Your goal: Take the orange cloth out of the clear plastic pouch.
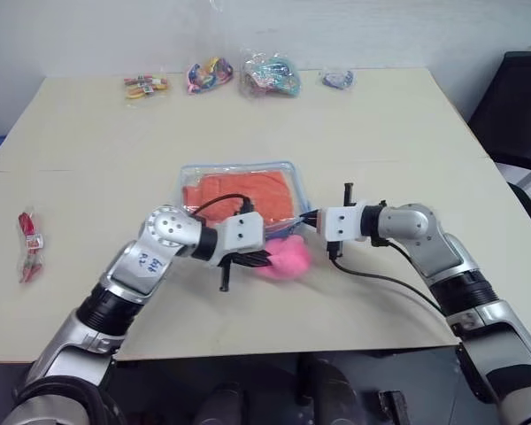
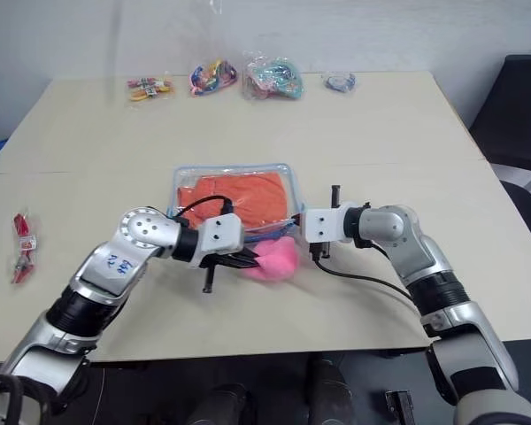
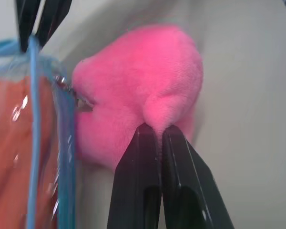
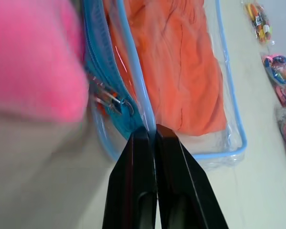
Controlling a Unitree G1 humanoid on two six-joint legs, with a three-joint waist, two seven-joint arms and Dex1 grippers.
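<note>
Currently on beige table point(image 1: 380, 159): clear plastic pouch point(image 1: 288, 173) w/ light blue trim, lying flat near table centre, orange cloth point(image 1: 234, 190) inside, visible thru the plastic, filling most of it. Pink plush heart point(image 1: 288, 257) sits at pouch's near edge, touching the zipper side. Left gripper point(image 3: 155, 131): fingers point(image 3: 138, 171) clenched on a fold of the pink plush, per left wrist view; arm reaches in from near-left. Right gripper point(image 4: 152, 131): fingers point(image 4: 174, 176) pinched tight on the pouch's blue-trimmed edge beside the metal zipper pull point(image 4: 112, 102), per right wrist view; arm comes in from near-right, black cable point(image 1: 380, 279) trailing under it. Both grippers meet at pouch's near-right corner. Far edge of table, l. to r.: small bag of orange/yellow items point(image 1: 146, 85), bag of multicolour items point(image 1: 208, 75), larger bag of pale-coloured items point(image 1: 270, 75), small bluish item point(image 1: 338, 80). Left side of table, well apart from pouch: red packet point(image 1: 28, 243). Black chair point(image 1: 518, 111) beyond table's right edge.
</note>
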